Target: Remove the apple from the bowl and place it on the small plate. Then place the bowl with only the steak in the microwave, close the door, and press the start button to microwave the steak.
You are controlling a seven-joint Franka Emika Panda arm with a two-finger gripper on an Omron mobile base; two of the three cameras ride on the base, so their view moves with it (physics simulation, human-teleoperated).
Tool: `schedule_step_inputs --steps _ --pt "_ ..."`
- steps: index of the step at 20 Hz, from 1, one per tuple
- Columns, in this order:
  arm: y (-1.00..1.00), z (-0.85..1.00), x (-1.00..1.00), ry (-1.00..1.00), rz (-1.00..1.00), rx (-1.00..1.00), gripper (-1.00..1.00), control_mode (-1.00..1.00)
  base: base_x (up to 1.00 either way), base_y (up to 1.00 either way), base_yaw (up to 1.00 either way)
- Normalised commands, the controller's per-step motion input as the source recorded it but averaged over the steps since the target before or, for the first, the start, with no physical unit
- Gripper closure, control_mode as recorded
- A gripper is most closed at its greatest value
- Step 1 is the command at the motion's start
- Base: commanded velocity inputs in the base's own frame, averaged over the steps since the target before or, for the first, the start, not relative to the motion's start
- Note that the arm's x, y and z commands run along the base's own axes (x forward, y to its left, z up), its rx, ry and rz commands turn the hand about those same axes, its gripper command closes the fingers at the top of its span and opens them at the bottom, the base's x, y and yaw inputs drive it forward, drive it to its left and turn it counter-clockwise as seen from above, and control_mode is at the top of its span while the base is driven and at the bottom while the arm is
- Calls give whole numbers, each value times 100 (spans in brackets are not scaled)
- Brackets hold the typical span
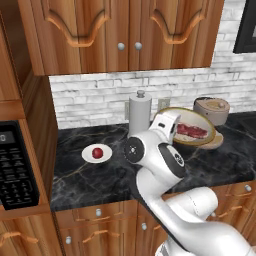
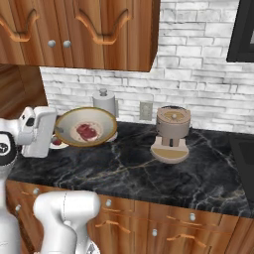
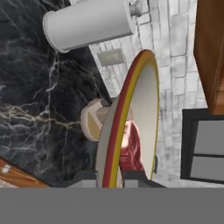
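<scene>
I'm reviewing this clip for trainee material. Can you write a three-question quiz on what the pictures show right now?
1. True or false: the apple lies on the small plate.
2. What is in the bowl that the gripper holds? A) an apple and a steak B) only a steak C) nothing
3. Fill in: the bowl is held ____ the counter, not resting on it.

Key
1. True. The apple sits on the plate, left of the arm in the left base view.
2. B. Only the steak is inside.
3. Above. The gripper grips the rim, with the bowl tilted.
</scene>
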Motion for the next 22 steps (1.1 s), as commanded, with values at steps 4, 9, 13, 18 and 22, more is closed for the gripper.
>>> schedule_step_inputs --steps 4,9,13,18,22 --pt "0 0 0 0 0 0 100 -100 0 0 0" --pt "0 0 -2 1 0 0 100 -100 0 0 0" --pt "0 0 -50 -8 0 0 100 100 -25 6 0" --pt "0 0 0 0 0 0 100 100 -100 70 0" --pt "0 0 0 0 0 0 100 100 -85 98 0"
